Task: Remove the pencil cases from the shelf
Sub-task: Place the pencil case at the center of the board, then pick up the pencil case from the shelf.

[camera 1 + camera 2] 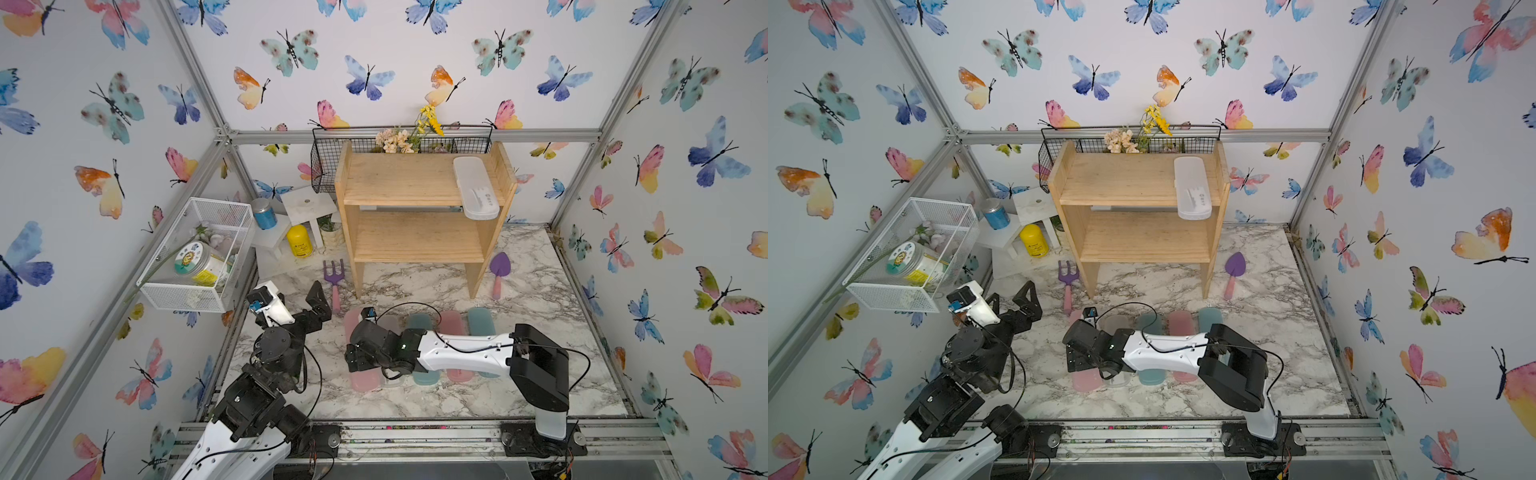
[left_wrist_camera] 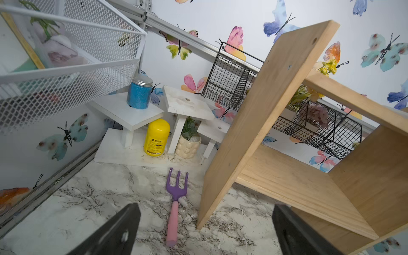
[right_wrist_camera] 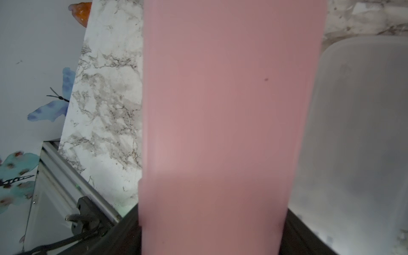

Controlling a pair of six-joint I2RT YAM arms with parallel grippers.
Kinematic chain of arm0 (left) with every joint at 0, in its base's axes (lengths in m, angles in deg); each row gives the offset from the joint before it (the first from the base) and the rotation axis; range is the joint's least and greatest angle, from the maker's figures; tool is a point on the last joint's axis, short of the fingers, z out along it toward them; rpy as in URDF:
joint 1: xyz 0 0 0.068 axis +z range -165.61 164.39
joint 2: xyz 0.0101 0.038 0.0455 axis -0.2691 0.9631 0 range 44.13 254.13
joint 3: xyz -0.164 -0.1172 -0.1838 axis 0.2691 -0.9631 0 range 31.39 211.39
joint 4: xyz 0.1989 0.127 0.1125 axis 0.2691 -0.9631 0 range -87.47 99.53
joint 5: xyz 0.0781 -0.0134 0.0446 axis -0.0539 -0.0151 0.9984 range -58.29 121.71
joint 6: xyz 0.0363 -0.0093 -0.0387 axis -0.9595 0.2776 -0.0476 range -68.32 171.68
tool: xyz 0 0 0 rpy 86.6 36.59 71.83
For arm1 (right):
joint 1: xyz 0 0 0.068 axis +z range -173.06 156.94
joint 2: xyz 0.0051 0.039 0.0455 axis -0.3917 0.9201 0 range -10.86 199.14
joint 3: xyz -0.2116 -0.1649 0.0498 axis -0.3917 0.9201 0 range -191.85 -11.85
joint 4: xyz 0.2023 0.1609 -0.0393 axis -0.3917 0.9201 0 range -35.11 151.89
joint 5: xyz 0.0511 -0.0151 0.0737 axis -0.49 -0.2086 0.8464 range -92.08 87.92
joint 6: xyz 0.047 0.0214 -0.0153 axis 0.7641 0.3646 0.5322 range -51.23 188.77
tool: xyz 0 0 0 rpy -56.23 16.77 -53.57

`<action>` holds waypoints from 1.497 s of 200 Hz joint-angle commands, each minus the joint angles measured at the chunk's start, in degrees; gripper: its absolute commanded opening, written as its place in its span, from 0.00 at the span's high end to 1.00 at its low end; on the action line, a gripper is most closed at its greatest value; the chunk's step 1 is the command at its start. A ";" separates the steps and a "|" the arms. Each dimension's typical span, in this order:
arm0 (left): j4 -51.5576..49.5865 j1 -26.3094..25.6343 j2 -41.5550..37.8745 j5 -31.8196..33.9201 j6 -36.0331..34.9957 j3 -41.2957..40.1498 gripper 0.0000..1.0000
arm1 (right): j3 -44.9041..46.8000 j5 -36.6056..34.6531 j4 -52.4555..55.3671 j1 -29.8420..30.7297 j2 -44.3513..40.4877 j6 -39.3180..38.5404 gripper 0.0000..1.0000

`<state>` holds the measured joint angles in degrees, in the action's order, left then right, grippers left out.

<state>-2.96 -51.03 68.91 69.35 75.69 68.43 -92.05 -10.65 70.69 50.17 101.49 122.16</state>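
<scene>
The wooden shelf (image 1: 399, 183) (image 1: 1121, 183) (image 2: 265, 110) stands at the back. One frosted white pencil case (image 1: 476, 187) (image 1: 1192, 187) lies on its top tier at the right, overhanging the front edge. Several pencil cases lie in a row on the marble in front: pink (image 1: 365, 380) (image 3: 231, 110), white (image 1: 390, 322) (image 3: 357, 132), teal (image 1: 419, 322), pink (image 1: 452, 320), teal (image 1: 482, 320). My right gripper (image 1: 359, 357) (image 1: 1077, 357) (image 3: 212, 231) points down, shut on the leftmost pink case. My left gripper (image 1: 318, 299) (image 1: 1025, 299) (image 2: 205, 229) hangs open and empty by the shelf's left leg.
A purple-and-pink toy fork (image 1: 333, 282) (image 2: 176, 194) lies by the shelf's left leg, a trowel (image 1: 498, 270) by its right. A white mesh basket (image 1: 195, 253) hangs on the left wall. White stands with a blue jar (image 1: 264, 214) and yellow bottle (image 1: 299, 241) fill the back left corner.
</scene>
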 commanded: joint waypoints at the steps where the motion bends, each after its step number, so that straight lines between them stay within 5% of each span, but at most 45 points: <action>1: -1.49 -0.07 -2.02 1.12 1.89 -1.81 0.01 | -4.31 -4.08 2.02 -0.01 2.82 1.38 0.19; 70: -1.83 0.00 -2.89 0.21 2.58 -3.24 0.01 | -13.20 -5.75 6.36 -0.02 12.96 0.93 0.16; 150: -2.07 0.00 -2.90 0.24 2.67 -2.64 0.01 | -12.95 -5.12 5.90 -0.02 13.23 0.01 0.03; 191: -1.73 0.00 -1.55 -1.44 3.40 -0.10 0.01 | -7.92 -6.57 2.71 0.06 4.33 -2.95 0.01; 264: 2.47 0.00 3.21 -9.63 5.68 3.27 0.01 | 5.85 -22.93 2.97 -0.57 -17.31 -12.41 0.01; 299: 5.51 0.00 7.24 -15.67 7.61 4.83 0.01 | 10.38 -21.40 4.95 -5.82 -25.70 -13.89 0.01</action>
<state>-1.17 -51.03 73.72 60.44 81.37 71.32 -84.91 -28.86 72.72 47.92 80.01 110.97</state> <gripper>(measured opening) 0.987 0.990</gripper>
